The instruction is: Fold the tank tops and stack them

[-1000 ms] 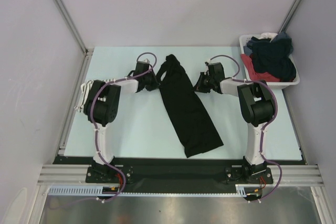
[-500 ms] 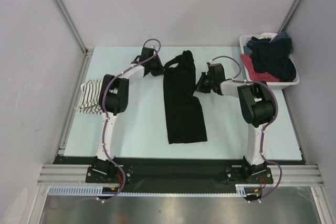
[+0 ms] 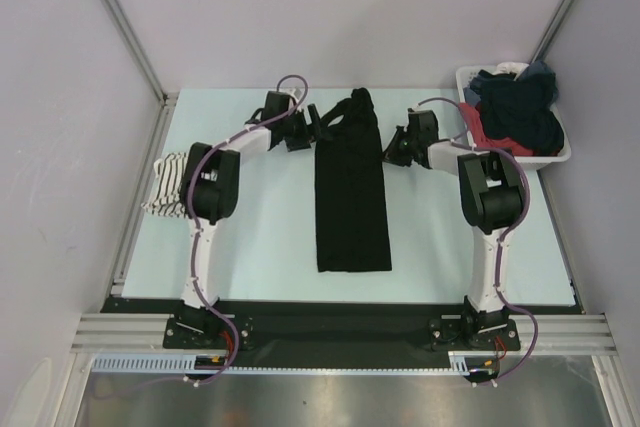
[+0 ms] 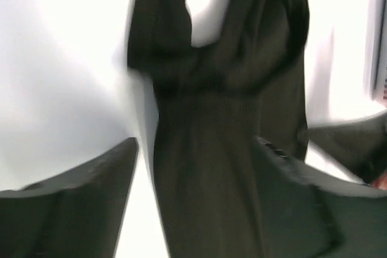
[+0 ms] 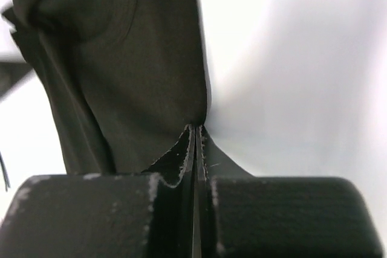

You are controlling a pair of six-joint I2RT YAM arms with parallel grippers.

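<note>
Lengthwise, black top lies on pale table between lilac walls.

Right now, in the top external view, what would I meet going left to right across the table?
striped tank top → left gripper → black tank top → right gripper → white basket of clothes
</note>
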